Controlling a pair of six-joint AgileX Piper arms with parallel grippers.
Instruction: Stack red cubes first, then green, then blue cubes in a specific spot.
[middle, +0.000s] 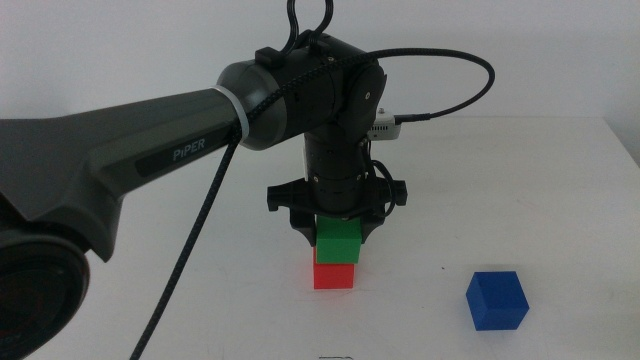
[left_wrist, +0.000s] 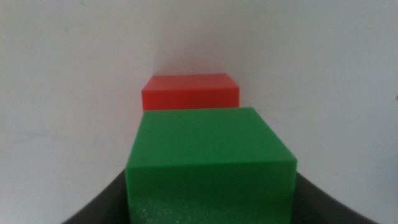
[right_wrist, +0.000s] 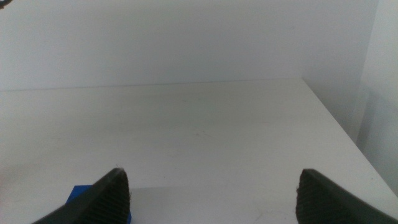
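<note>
left gripper (middle: 337, 228) pinching green cube (middle: 337, 241) atop red cube (middle: 334, 274), edges nearly flush

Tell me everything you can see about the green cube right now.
The green cube is a small, solid-looking matte block with plain faces and crisp edges. It sits upright and roughly square over the red cube; whether they touch isn't clear. The left tool is shut on it, with a dark jaw against each side. The blue cube lies apart on the table.
</note>
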